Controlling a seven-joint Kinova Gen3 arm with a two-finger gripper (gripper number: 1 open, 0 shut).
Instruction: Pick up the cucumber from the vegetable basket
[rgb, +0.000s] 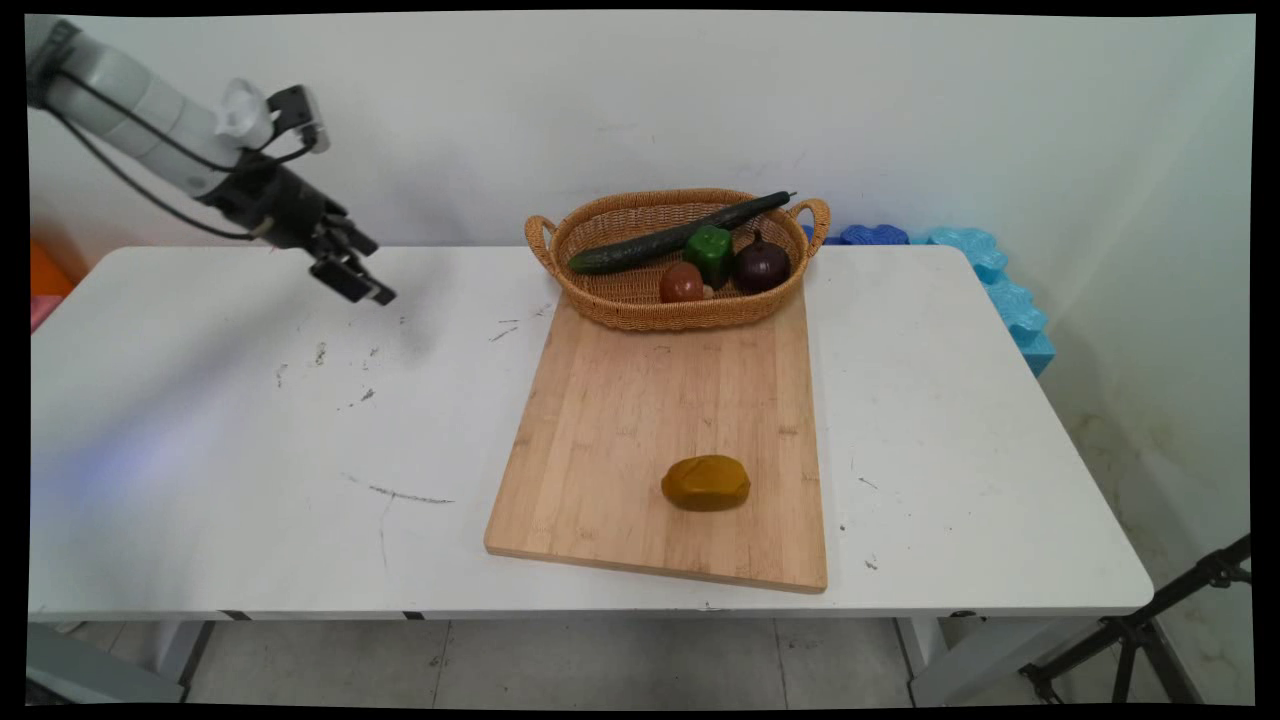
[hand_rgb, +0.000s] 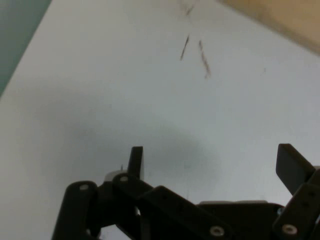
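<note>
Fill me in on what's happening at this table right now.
The white arm's tool hangs open and empty above the table's far left part, holding nothing. A potato lies on the near part of a wooden cutting board. At the board's far end stands a wicker basket with a cucumber, a green pepper, a purple onion and a reddish-brown vegetable.

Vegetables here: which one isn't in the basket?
The potato: it lies alone on the board; cucumber, pepper, onion and tomato are basketed.
</note>
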